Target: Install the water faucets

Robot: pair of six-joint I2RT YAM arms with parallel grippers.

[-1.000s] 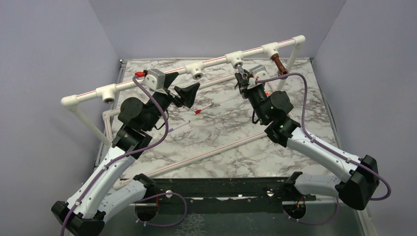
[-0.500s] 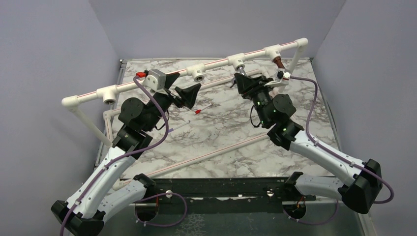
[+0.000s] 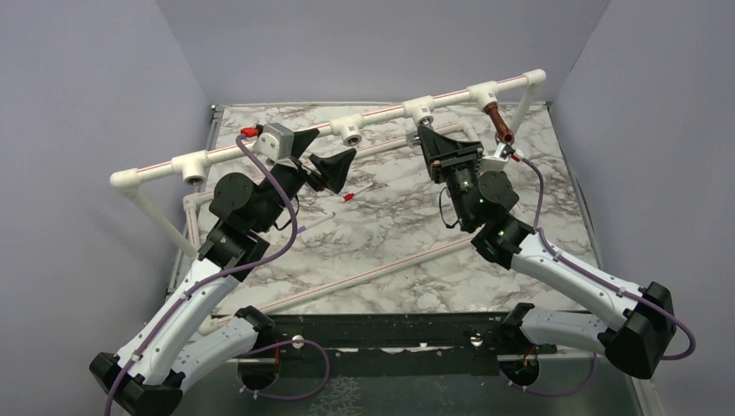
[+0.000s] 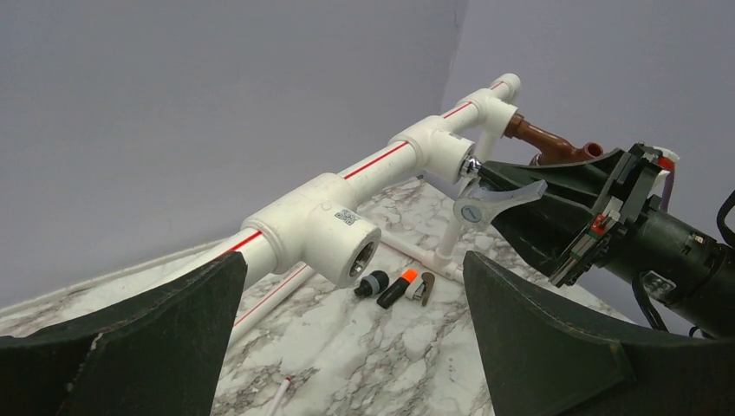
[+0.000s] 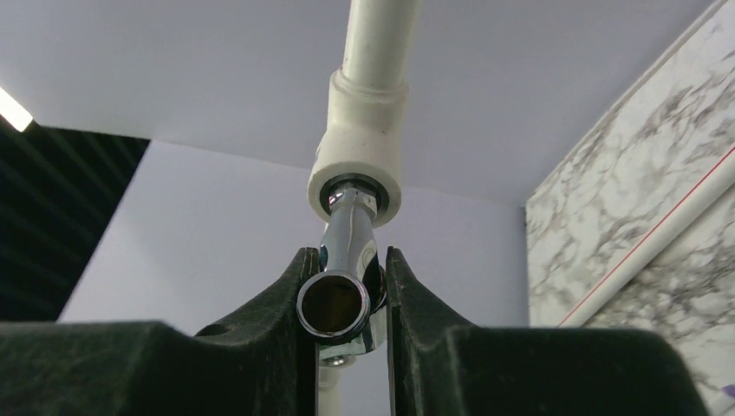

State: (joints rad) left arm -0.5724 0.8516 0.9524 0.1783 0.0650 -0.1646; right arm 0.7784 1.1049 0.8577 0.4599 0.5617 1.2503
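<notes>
From above, two water faucets are in view. The chrome faucet [image 3: 421, 120] sits in the third of four tee sockets on the white pipe rail [image 3: 227, 150]. The reddish-brown faucet [image 3: 497, 120] hangs from the fourth, near the far right corner of the tabletop [image 3: 390, 251]. The tabletop is marble-patterned, with plain lavender walls on three sides. One red-tipped stick [image 3: 351, 197] lies toward its middle. The right arm stretches toward the far edge, with the right gripper [image 3: 425, 132] clamped on the chrome faucet. The left arm is bent, and the left gripper [image 3: 325, 147] is spread wide just before the rail, holding nothing

The left wrist view has its two black fingers framing one tee socket [image 4: 322, 227]. Three small pieces [image 4: 397, 288] lie on the tabletop beyond it

The right wrist view shows the chrome spout pinched between both pads, its upper end in the white socket [image 5: 357, 160]
</notes>
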